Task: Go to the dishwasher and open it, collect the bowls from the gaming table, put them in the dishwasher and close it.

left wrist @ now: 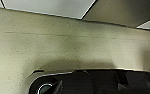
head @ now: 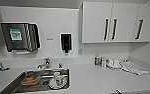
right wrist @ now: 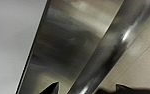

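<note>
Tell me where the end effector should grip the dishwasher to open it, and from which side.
Grip the steel bar handle, the long rounded bar standing off the dishwasher front panel. Come at it square from the front so the fingers close across the bar. Two dark fingertips, one at, already flank it, spread apart; the gap behind the bar looks wide enough for one.

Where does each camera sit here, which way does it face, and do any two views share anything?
Head view: high on the robot, facing forward and down at a white counter with a steel sink, faucet and wall cabinets; no robot part is identifiable.
Left wrist view: on the left arm, facing a speckled beige floor; the robot's dark plate shows.
Right wrist view: on the right arm, close to a stainless-steel panel and shiny bar handle; dark tool tips show.
Shared: both wrist views show beige floor.
</note>
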### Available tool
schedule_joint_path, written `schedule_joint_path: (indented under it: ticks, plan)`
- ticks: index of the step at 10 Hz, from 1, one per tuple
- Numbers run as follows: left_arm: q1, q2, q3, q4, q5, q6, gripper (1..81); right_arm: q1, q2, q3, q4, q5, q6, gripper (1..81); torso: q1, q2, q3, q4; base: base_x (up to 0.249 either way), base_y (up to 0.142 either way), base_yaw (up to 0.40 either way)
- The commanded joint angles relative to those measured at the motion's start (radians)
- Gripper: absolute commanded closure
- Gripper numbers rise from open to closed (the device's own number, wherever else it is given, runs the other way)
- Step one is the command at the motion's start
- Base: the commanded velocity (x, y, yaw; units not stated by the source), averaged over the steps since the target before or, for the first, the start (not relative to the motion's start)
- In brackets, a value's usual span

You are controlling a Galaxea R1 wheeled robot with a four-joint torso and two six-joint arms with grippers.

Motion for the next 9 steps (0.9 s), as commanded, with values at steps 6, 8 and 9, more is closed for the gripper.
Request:
schedule_joint_path:
  ticks: [6, 8, 9]
  plan:
    - [-0.071, 0.003, -0.032, -0.012, 0.032, -0.002, 1.0, 0.116, -0.003, -0.025, 0.008, -0.031, -0.011, 1.0, 0.000, 0.000, 0.000, 0.000, 0.000, 0.000, 0.000]
    - [-0.071, 0.006, -0.033, -0.012, 0.032, -0.003, 1.0, 0.098, 0.002, -0.032, -0.011, -0.032, -0.009, 1.0, 0.000, 0.000, 0.000, 0.000, 0.000, 0.000, 0.000]
    - [-0.071, 0.008, -0.033, -0.010, 0.032, -0.002, 1.0, 0.089, 0.009, -0.043, -0.024, -0.031, -0.009, 1.0, 0.000, 0.000, 0.000, 0.000, 0.000, 0.000, 0.000]
